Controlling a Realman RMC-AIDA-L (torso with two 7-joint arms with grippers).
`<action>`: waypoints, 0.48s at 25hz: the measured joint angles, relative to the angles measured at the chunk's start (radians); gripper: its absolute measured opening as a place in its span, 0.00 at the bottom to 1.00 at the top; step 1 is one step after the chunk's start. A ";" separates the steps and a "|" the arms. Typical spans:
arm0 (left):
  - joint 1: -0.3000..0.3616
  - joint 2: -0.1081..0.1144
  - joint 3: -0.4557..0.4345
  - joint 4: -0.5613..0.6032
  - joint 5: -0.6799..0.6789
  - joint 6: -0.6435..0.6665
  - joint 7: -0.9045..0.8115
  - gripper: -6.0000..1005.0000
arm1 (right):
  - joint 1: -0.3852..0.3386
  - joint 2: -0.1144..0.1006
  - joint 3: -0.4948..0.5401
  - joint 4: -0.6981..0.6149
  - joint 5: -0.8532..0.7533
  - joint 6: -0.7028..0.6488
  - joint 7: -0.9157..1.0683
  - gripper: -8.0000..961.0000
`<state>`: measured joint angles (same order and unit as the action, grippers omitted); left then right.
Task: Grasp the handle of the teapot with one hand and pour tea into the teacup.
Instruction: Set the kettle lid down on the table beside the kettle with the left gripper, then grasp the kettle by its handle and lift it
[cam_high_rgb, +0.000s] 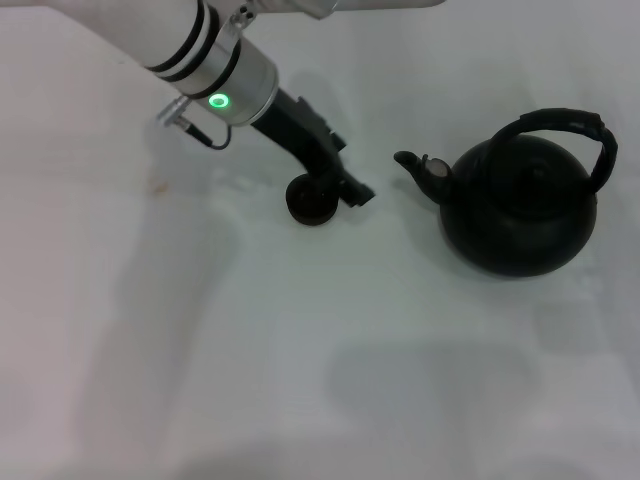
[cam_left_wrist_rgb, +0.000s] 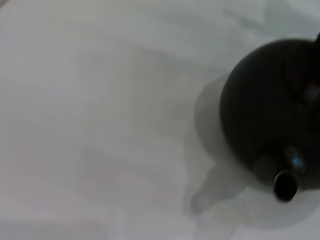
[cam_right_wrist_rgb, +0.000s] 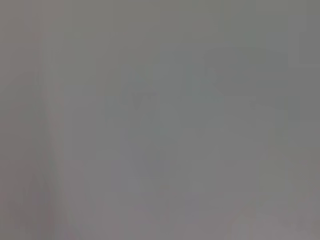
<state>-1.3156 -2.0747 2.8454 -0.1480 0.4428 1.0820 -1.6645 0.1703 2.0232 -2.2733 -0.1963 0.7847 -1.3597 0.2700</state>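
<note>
Just beside the left gripper, jaws unreadable, the teacup risks tipping if nudged, teapot untouched.

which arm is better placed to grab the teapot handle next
Probably the left. The left gripper is out over the table beside the teacup, with the teapot and its handle just across from it. The right arm isn't in the head view, and its wrist camera shows only blank surface.

The left arm reaches in from the upper left, angled downward. Its black left gripper hangs low. A green ring light glows at the wrist.
</note>
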 joint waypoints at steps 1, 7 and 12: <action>0.000 0.000 0.000 0.000 -0.017 0.004 0.016 0.87 | 0.000 0.000 0.000 0.000 0.000 0.001 0.000 0.77; 0.012 0.001 -0.001 -0.001 -0.157 0.029 0.157 0.87 | 0.004 -0.002 0.010 0.000 0.000 0.007 0.000 0.77; 0.013 0.003 -0.002 -0.009 -0.224 0.051 0.219 0.87 | 0.007 -0.002 0.012 0.001 0.000 0.012 -0.002 0.77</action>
<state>-1.3022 -2.0721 2.8431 -0.1566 0.2192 1.1327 -1.4451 0.1778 2.0207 -2.2610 -0.1952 0.7847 -1.3474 0.2681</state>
